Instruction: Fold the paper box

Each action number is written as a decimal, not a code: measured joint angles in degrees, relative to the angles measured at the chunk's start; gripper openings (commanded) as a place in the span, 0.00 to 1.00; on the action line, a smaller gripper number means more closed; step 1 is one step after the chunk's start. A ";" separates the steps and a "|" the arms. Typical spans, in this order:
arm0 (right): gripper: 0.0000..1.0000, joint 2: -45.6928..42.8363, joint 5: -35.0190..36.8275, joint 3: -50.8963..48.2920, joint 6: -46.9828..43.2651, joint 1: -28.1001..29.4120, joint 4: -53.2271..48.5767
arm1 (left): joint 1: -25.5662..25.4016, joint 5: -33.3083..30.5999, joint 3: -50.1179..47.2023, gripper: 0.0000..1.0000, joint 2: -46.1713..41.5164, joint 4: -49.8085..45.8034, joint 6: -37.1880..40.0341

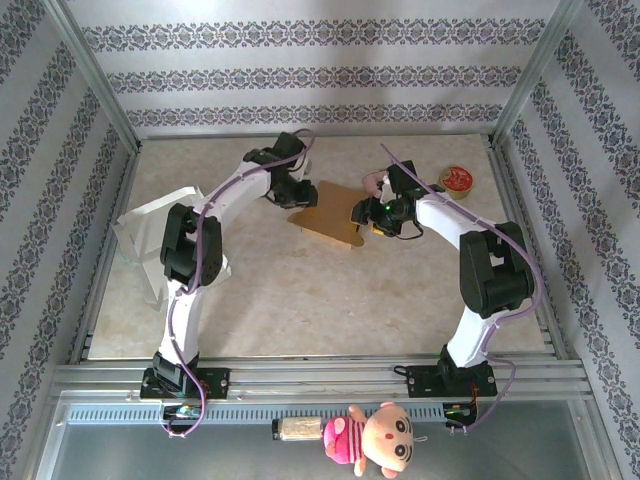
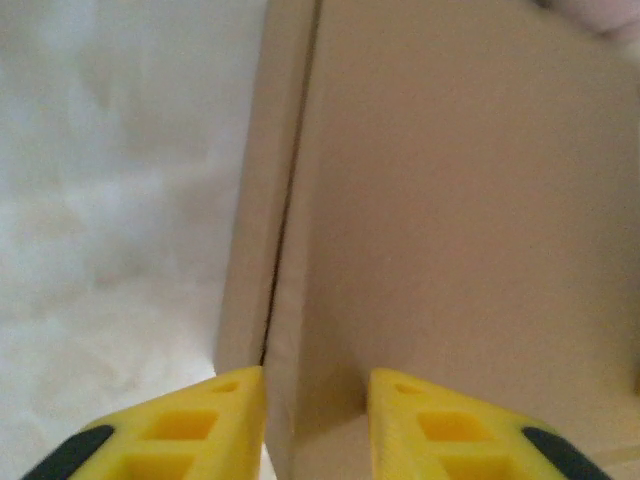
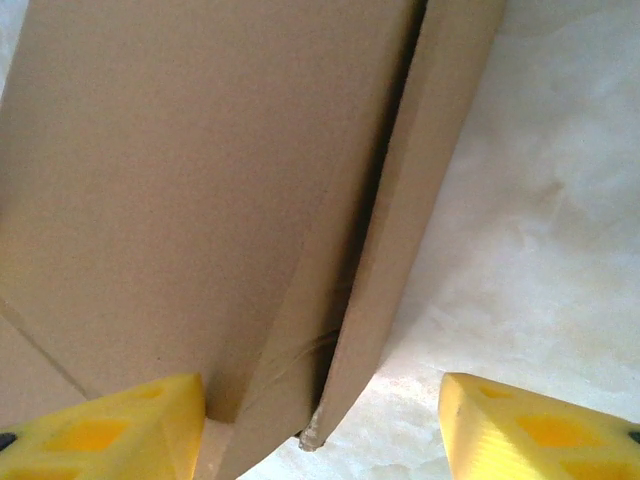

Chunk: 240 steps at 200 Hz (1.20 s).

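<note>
Box: brown card (image 1: 325, 208), mostly flat at mid-table (image 1: 300, 300), between the two grippers.
Left gripper (image 2: 315, 375): at the box's far-left edge. Its fingers (image 2: 230, 405) are narrow and straddle a folded flap edge. I can't tell whether they pinch it.
Right gripper (image 3: 320, 385): at the box's right edge. Its fingers (image 3: 150, 410) are wide, and a flap edge runs between them, nearer one finger and clear of the other.
Red disc (image 1: 459, 179): right of the box, apart.
White bag (image 1: 145, 235): well left of the box.
Doll (image 1: 375, 440): well apart, nearer than the box.
</note>
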 measured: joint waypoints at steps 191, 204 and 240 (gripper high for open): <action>0.42 7.58 5.75 6.64 -7.76 5.62 -1.51 | -2.64 -7.08 -34.32 0.50 -16.52 26.36 -12.63; 0.35 7.61 4.63 5.51 -7.93 5.70 -0.79 | -2.64 -5.33 -37.35 0.40 -16.59 30.18 -13.81; 0.40 7.34 2.08 4.83 -6.54 5.57 0.52 | -2.58 -3.91 -40.00 0.35 -18.01 34.69 -15.10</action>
